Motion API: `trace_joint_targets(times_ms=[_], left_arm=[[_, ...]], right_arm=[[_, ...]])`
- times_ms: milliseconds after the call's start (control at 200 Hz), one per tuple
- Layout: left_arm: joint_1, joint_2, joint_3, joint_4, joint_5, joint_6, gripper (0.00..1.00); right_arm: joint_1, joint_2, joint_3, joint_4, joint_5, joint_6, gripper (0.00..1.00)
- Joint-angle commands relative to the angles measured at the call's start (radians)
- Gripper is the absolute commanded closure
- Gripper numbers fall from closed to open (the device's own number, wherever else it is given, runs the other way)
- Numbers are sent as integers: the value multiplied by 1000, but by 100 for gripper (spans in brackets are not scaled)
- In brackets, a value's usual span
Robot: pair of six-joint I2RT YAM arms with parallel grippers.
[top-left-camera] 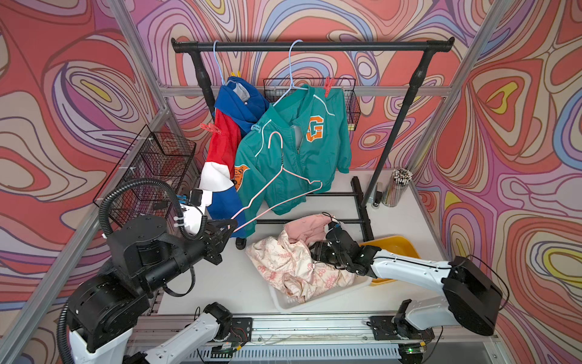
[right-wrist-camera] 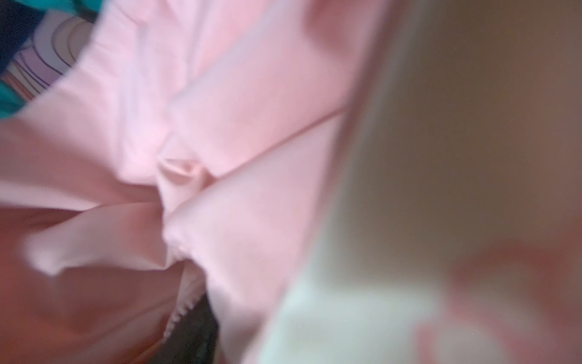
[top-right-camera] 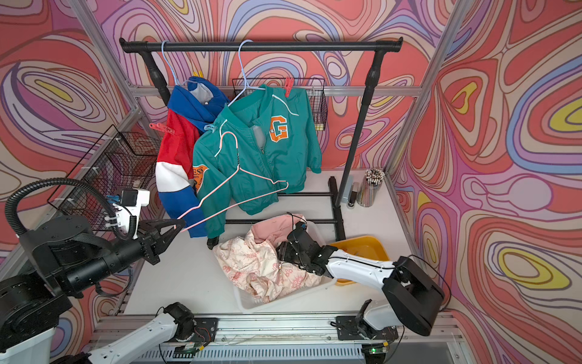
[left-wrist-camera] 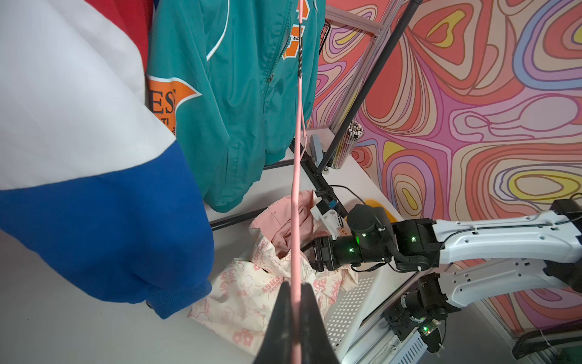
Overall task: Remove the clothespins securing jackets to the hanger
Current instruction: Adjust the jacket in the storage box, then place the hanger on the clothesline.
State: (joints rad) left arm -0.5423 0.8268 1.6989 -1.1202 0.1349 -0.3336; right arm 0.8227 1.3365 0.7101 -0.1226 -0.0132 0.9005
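My left gripper [top-left-camera: 233, 222] [left-wrist-camera: 296, 285] is shut on a bare pink hanger [top-left-camera: 302, 175] [left-wrist-camera: 296, 189], held out in front of the hanging jackets. On the rack hang a blue-red-white jacket [top-left-camera: 223, 148] and a teal jacket [top-left-camera: 293, 157] with an orange G. Clothespins show in both top views: red [top-left-camera: 209, 127] and yellow [top-left-camera: 237, 74] on the blue-red one, light blue [top-left-camera: 256, 127] and red [top-left-camera: 329, 85] on the teal one. A pink-and-cream jacket [top-left-camera: 283, 264] lies crumpled in a white tray [top-left-camera: 315, 301]. My right gripper [top-left-camera: 316, 250] is buried in its folds, jaws hidden.
The black rack bar [top-left-camera: 315, 46] spans the back, its base rails on the table. A wire basket [top-left-camera: 151, 176] hangs at the left, another [top-left-camera: 349, 104] behind the teal jacket. A yellow bin [top-left-camera: 396, 249] lies under my right arm. A pencil cup [top-left-camera: 396, 187] stands at the back right.
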Motion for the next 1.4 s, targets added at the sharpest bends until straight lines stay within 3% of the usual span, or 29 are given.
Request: trace_joint_targets(times_ms=[0,120,275,371,456,646,841,997,1097,1232,1392], left_arm=[[5,4,-20,53,53,-14,100],[4,20,-35,74,76,-29,100],[5,41,-56,136,132,-68,100],[5,57,-63,158,164,-90,100],[5,77,-62,155,162,-96,100],[5,119,-57,171,195,-143,100],[5,133,-97,240,241,-204,100],[8,132,-111,267,260,-228,100],[8,130,-88,230,195,-224,100],[8,117,-76,221,191,-220,100],[8,118,-85,238,225,-237,100]], right_arm=[[-63,-169,64,-151,44,-128,16],[-315,-337,71,-180,-217,-227,6],[-583,-351,107,-127,-532,-258,2],[-748,-309,55,120,-751,-128,2],[-815,-273,-11,423,-863,34,3],[-824,-205,-47,771,-936,204,9],[-823,-143,-60,887,-943,273,22],[-823,-137,-46,814,-932,221,27],[-832,-164,-32,685,-886,134,27],[-838,-188,-4,537,-827,43,22],[-838,-149,2,591,-845,71,16]])
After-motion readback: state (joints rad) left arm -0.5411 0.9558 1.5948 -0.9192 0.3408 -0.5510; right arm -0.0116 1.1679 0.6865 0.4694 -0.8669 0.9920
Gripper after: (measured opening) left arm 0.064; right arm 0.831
